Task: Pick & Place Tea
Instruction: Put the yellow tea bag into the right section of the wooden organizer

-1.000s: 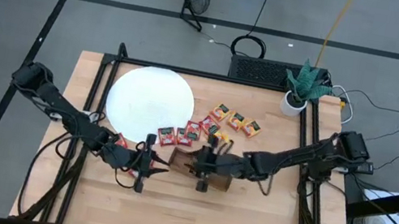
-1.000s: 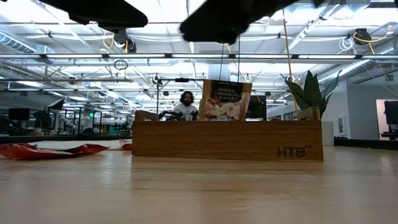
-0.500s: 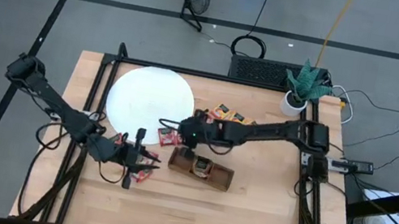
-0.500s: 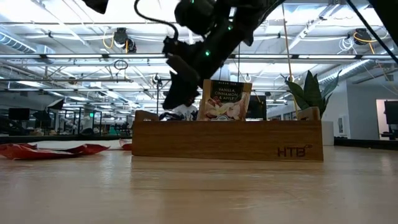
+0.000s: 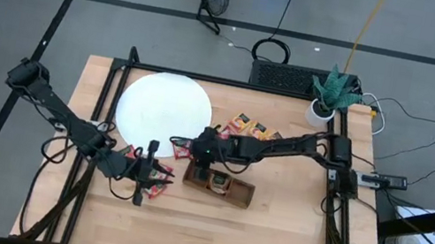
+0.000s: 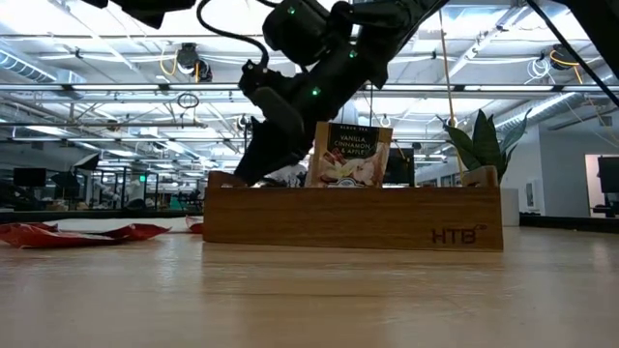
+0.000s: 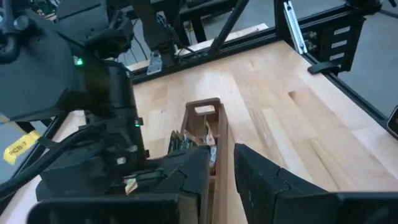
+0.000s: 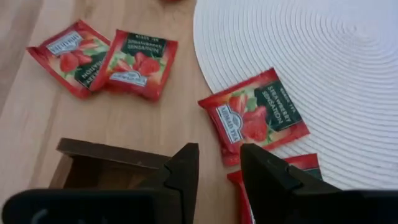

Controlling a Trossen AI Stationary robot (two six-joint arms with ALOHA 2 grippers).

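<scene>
The right arm is reaching for another sachet. The right gripper hangs just beyond the wooden tray, over the strip of table between the tray and the white woven placemat. In its wrist view, its fingers stand a little apart with nothing between them, aimed past the tray's open end.

Just beside that end lies a red strawberry tea sachet, flat, with one half on the placemat's rim. The corner of another red sachet shows below the fingers. Two more red sachets lie flat and overlapping on the bare wood, near the tray. A few orange-yellow sachets lie farther from the tray, on the side towards the potted plant.

The tray is already partly filled. A vanilla, cinnamon and apple sachet stands upright in it.

The left gripper waits off the tray's end, with red sachets lying close around it. It is partly open and not pinching anything.

Next, the right gripper probably has to come down over the sachet beside the tray. A flat packet gives little to grip, so an edge must be caught, perhaps where it overhangs the placemat's rim. It then has to be turned on edge to slot into a compartment without knocking the standing sachet.
</scene>
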